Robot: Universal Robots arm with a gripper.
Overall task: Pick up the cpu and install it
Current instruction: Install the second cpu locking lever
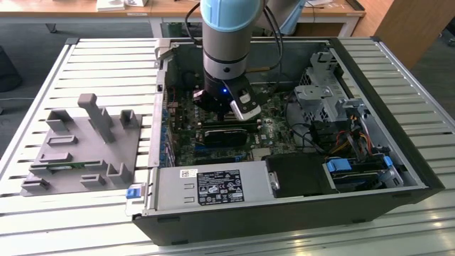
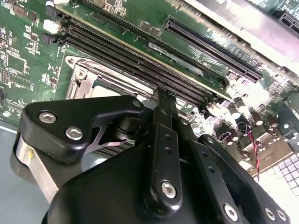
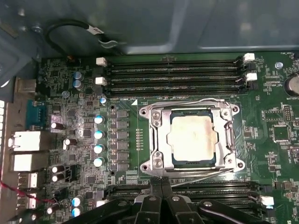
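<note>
**CPU seated in its socket, gripper above the board**

I see the cpu [image 3: 194, 139] lying flat inside the metal socket frame [image 3: 154, 140], between two banks of memory slots [image 3: 173, 72]. My gripper [image 3: 161, 181] hangs just beside the frame, over the nearer bank, its fingers [image 2: 163, 116] pressed together and holding nothing. In the exterior view the arm [image 1: 226, 48] reaches down into the open computer case [image 1: 384, 80].

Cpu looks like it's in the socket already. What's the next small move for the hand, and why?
Probably a short straight lift off the board. In the first wrist view the cpu lies flat inside the socket frame, and the hand is shut with nothing in it, beside that frame over the memory slots.
</note>
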